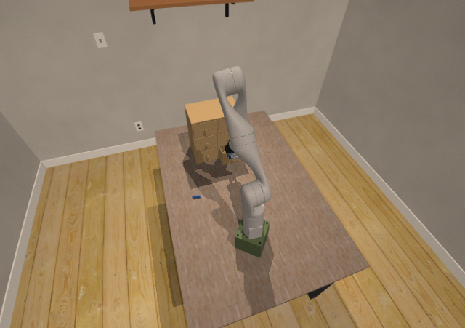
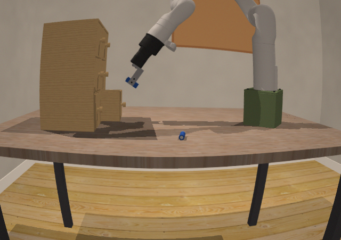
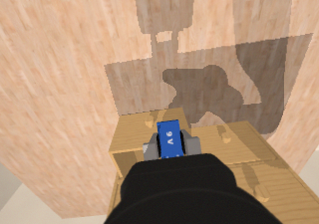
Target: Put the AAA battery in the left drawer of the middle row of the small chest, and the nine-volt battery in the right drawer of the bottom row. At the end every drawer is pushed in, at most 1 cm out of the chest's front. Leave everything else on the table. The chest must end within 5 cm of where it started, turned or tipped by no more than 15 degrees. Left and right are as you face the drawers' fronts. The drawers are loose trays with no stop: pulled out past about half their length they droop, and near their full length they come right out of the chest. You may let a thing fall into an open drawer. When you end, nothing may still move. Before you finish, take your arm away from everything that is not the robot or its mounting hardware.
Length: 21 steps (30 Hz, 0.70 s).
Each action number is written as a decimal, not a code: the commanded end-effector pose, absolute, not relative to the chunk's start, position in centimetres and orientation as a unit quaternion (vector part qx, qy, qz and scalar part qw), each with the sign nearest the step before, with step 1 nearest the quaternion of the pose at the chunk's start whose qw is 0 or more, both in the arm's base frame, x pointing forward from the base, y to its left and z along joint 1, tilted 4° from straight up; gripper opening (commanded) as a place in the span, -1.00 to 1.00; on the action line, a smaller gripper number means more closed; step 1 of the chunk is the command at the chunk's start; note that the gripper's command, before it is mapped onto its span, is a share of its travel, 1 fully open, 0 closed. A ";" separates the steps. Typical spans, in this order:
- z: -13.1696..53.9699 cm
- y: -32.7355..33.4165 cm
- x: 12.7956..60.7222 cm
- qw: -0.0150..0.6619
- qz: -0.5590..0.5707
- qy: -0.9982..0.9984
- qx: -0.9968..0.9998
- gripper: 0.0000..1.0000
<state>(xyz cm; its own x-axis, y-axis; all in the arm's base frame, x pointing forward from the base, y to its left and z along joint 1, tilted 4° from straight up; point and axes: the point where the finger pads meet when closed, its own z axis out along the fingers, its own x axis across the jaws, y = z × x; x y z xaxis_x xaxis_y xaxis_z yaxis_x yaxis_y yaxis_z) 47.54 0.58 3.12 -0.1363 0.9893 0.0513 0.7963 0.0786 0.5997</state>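
My claw [image 2: 131,82] gripped the nine-volt battery [image 3: 168,138] in the air, near the open bottom-right drawer [image 2: 111,104] of the chest [image 2: 68,75]. Next it needed centring over the tray before release. The AAA battery [image 2: 181,135] lay on the tabletop [image 2: 220,146].

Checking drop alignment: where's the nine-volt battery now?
The blue rectangular nine-volt battery is gripped in the jaws, in the air just in front of the open bottom-right wooden drawer.

I count one chest [image 2: 68,75] with six drawers, one pulled out, plus two batteries: one nine-volt battery [image 3: 167,138] and one AAA battery [image 2: 181,135]
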 end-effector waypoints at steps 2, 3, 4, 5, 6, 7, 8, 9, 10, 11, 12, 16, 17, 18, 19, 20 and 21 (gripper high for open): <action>3.4 0.8 49.6 0.193 0.258 0.709 0.626 0.02; 3.4 0.9 50.0 0.193 0.258 0.709 0.626 0.02; 3.5 0.9 50.4 0.193 0.258 0.709 0.626 0.02; 3.5 0.9 50.4 0.193 0.258 0.709 0.626 0.02; 3.5 0.9 50.4 0.193 0.258 0.709 0.626 0.02; 3.5 1.0 50.7 0.193 0.258 0.709 0.626 0.02; 3.5 1.0 51.1 0.193 0.258 0.709 0.626 0.02; 3.5 1.1 51.5 0.193 0.258 0.709 0.626 0.02; 3.5 1.1 51.8 0.193 0.258 0.709 0.626 0.02; 3.5 1.2 52.2 0.193 0.258 0.709 0.626 0.02; 3.6 1.2 52.5 0.193 0.258 0.709 0.626 0.02; 3.6 1.4 53.5 0.193 0.258 0.709 0.626 0.02; 3.6 1.4 53.7 0.193 0.258 0.709 0.626 0.02; 3.6 1.4 53.9 0.193 0.258 0.709 0.626 0.02; 3.6 1.5 54.1 0.193 0.258 0.709 0.626 0.02; 3.6 1.5 54.3 0.193 0.258 0.709 0.626 0.02; 3.6 1.5 54.4 0.193 0.258 0.709 0.626 0.02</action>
<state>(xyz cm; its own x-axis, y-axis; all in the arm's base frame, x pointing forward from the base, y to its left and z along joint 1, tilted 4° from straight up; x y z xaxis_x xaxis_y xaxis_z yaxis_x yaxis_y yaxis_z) 53.96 1.60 3.56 -0.1418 0.9886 0.0502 0.7914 0.0828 0.6056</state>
